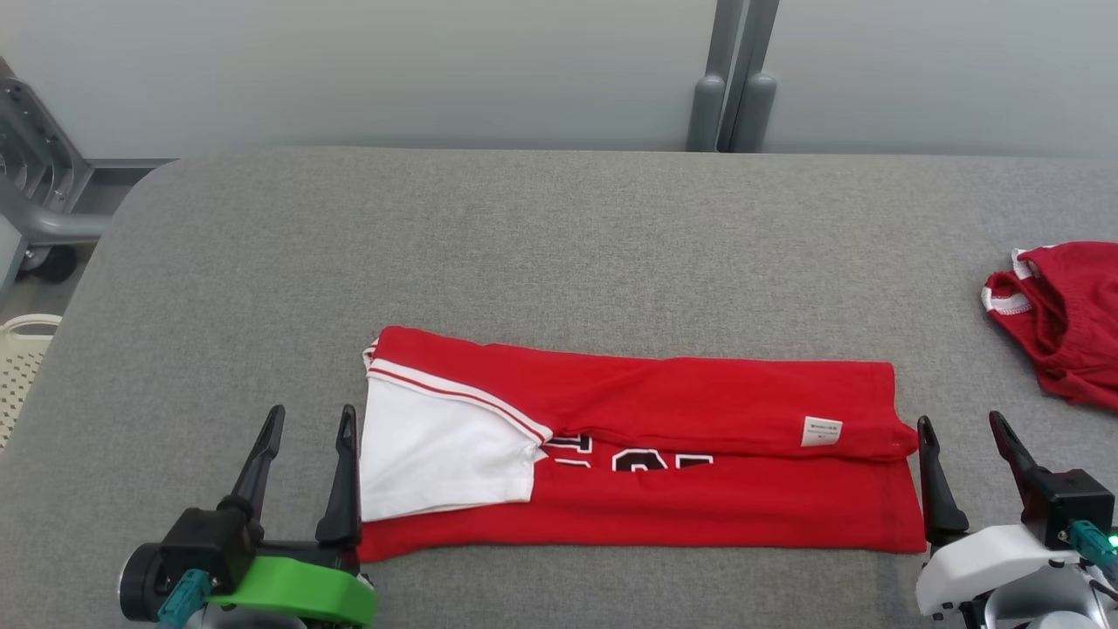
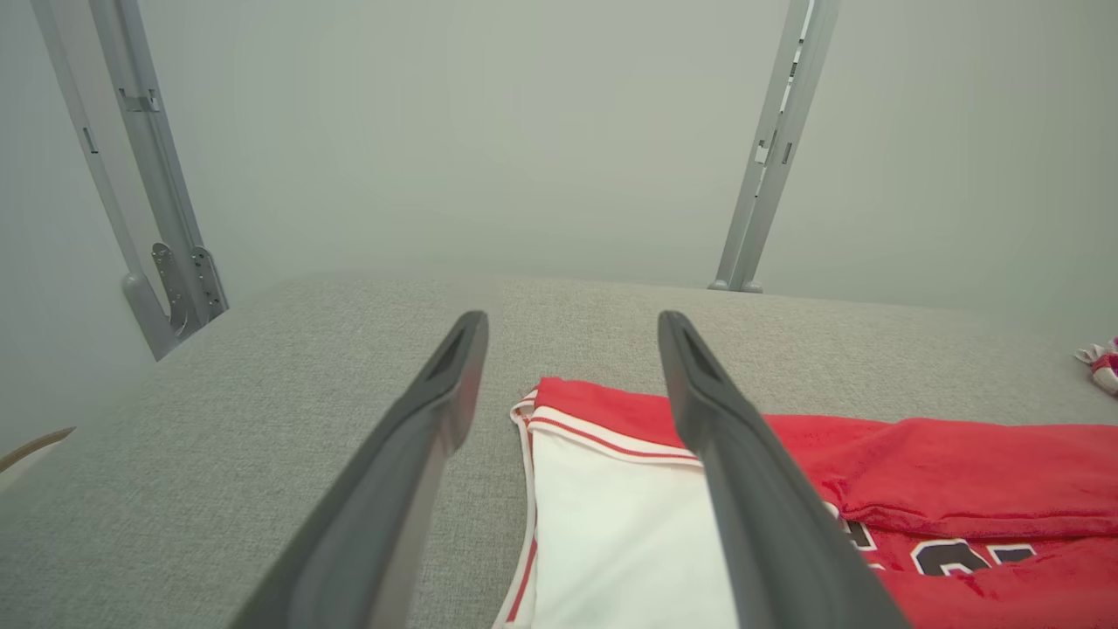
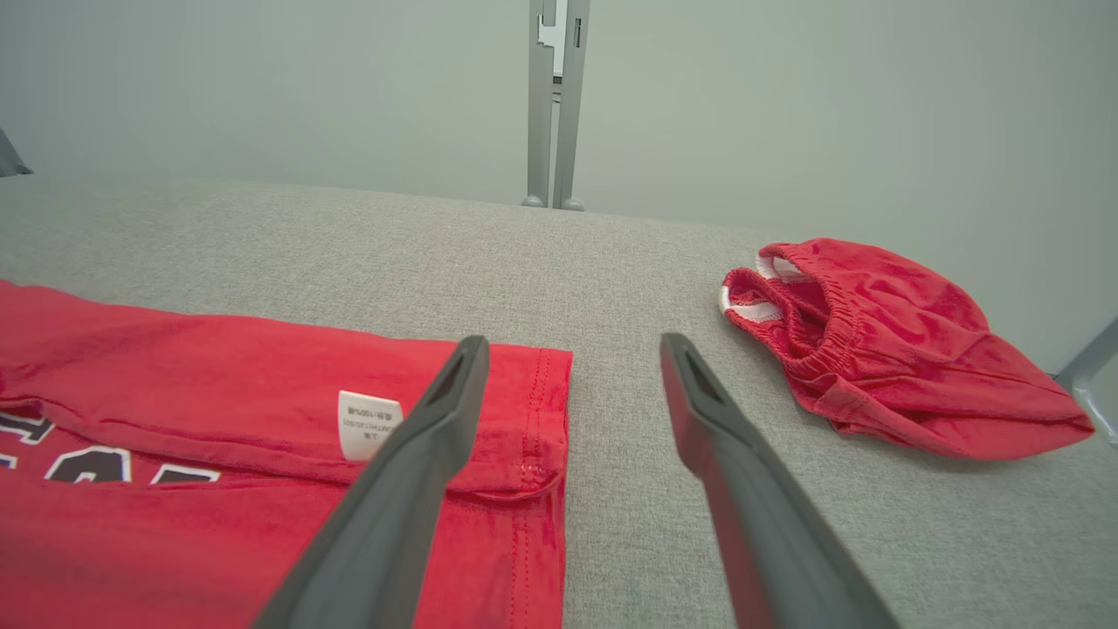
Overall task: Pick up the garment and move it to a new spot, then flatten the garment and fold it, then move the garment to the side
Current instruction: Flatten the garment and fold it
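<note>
The garment [image 1: 664, 437] is a red jersey with a white sleeve and black lettering, lying flat on the grey table [image 1: 524, 236] with its far edge folded over toward me. A white label [image 1: 821, 431] shows near its right end. My left gripper [image 1: 312, 421] stands open just off the jersey's left end, nothing between its fingers [image 2: 437, 411]; the white sleeve [image 2: 611, 524] lies under its right finger in the left wrist view. My right gripper [image 1: 962, 430] is open at the jersey's right end [image 3: 524, 411], straddling the hem edge and holding nothing.
A second red garment [image 1: 1061, 314] lies crumpled at the table's right edge, also seen as red shorts [image 3: 882, 341] in the right wrist view. A pale basket [image 1: 22, 358] stands left of the table. Grey posts [image 1: 732, 79] rise behind the table's far edge.
</note>
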Robot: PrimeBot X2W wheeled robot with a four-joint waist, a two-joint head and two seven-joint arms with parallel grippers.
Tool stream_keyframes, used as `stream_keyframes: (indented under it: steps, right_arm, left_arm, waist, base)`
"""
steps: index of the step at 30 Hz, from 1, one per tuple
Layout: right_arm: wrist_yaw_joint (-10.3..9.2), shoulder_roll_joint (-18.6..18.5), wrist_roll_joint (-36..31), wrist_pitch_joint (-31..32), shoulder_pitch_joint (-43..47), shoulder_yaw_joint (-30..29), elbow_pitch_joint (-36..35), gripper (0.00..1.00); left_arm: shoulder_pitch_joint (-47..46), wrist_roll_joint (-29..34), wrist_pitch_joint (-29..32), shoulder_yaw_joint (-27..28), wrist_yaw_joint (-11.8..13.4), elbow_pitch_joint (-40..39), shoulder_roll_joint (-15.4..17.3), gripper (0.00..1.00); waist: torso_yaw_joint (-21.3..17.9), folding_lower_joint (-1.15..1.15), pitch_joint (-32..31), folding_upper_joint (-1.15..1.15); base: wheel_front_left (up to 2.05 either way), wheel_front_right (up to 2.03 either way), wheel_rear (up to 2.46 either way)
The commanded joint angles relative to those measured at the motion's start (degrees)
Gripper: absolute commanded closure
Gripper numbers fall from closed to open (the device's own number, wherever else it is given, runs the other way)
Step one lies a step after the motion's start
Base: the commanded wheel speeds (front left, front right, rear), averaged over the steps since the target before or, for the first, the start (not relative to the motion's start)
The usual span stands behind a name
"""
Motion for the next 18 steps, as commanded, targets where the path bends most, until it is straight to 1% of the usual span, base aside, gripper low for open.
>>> stream_keyframes:
  steps: [1, 9, 14, 17, 18]
  right_arm:
    - [-0.09, -0.07, 0.17, -0.19, -0.54, 0.11, 0.21, 0.00]
    - [-0.09, 0.14, 0.41, 0.35, -1.68, 1.63, 0.92, 0.00]
    - [-0.09, 0.21, 0.86, 1.21, -2.24, 1.79, 1.06, 0.00]
    - [-0.09, 0.18, 1.49, 3.98, -2.56, 0.04, 0.72, 0.00]
    - [-0.09, 0.23, 2.27, 6.11, -2.92, -0.70, 0.76, 0.00]
  left_arm:
    - [0.80, 0.18, -0.14, 0.33, -0.35, 0.23, -0.07, 0.00]
    - [0.02, 1.22, -0.14, 0.88, -1.77, 1.90, -1.07, 0.00]
    - [-0.41, 1.44, -0.14, 1.12, -2.13, 2.25, -1.30, 0.00]
    - [-0.48, 1.24, -0.14, 0.95, -2.32, 2.32, -1.42, 0.00]
    - [-0.55, 1.22, -0.14, 0.97, -2.37, 2.28, -1.48, 0.00]
  waist:
    - [-0.24, 0.00, -0.03, 0.00]
    - [-0.42, 0.00, 0.57, 0.00]
    - [-0.43, 0.00, 0.76, 0.00]
    - [-0.44, 0.00, 1.04, 0.00]
    - [-0.45, 0.00, 1.12, 0.00]
  base:
    - [0.00, 0.00, 0.00]
    - [0.00, 0.00, 0.00]
    - [0.00, 0.00, 0.00]
    - [0.00, 0.00, 0.00]
    - [0.00, 0.00, 0.00]
